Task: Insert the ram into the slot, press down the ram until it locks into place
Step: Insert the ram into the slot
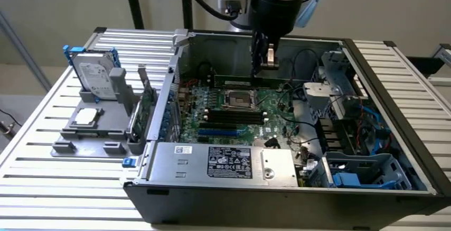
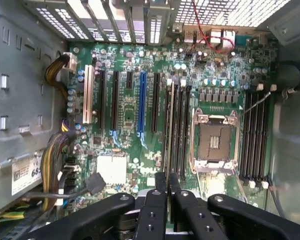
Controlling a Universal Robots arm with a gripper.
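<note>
My gripper [image 1: 265, 73] hangs over the open computer case, shut on the ram [image 1: 240, 80], a long thin green stick held level above the motherboard [image 1: 278, 117]. In the wrist view the ram [image 2: 170, 125] shows edge-on as a thin pale line running out from between my fingertips [image 2: 161, 181]. It lies along the bank of long black slots [image 2: 182, 130] between the silver processor socket [image 2: 213, 141] and the blue socket [image 2: 141, 105]. From the exterior view this bank of slots [image 1: 233, 116] lies below the ram, and the stick stays clear above it.
A second bank of black slots [image 2: 255, 135] lies on the other side of the processor socket. Cable bundles [image 2: 60, 155] crowd one case wall. The power supply [image 1: 218, 162] and a blue-grey drive cage [image 1: 356, 170] fill the case's front. A hard drive [image 1: 95, 77] stands outside on a grey holder.
</note>
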